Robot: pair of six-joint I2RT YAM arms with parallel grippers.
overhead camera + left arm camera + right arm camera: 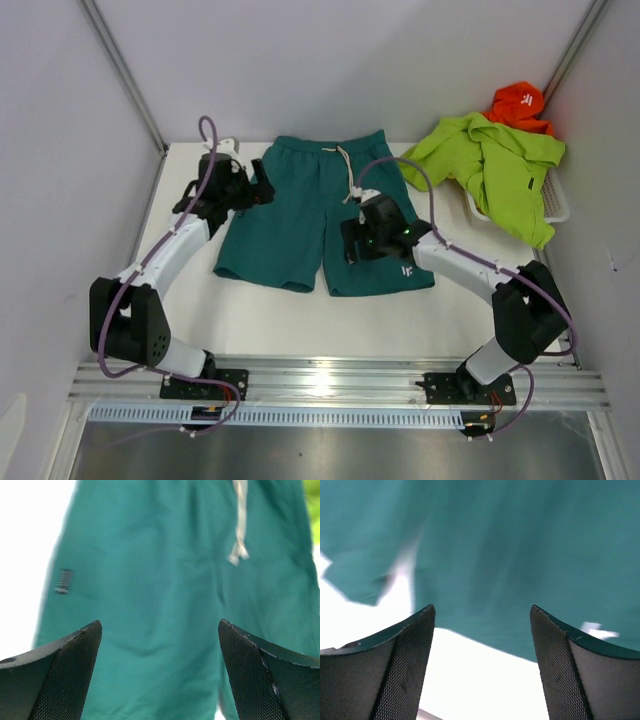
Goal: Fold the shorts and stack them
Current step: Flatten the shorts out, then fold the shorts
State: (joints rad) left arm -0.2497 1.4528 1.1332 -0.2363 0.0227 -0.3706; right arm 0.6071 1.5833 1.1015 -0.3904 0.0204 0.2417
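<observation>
The teal shorts (300, 220) lay flat and spread out on the white surface (300, 320), in the middle, between the two arms. The waist was on the far side, with the white drawstring (347, 170) hanging down from it. The two legs pointed back toward the arms. So the long way of the shorts ran from far to near.

The left jaws were wide open with nothing in them. They sat at the left edge of the shorts, up near the waist, and pointed in at the cloth. The right jaws were wide open too, and empty. They hung over the right leg, close to the bottom hem and the small white logo (405, 270).

Each arm was close to its own side of the shorts. I think the next job was to grab one side and fold it over onto the other.

The lime green shorts (490, 165) were well apart, at the far right, draped over the white basket (555, 205).
</observation>
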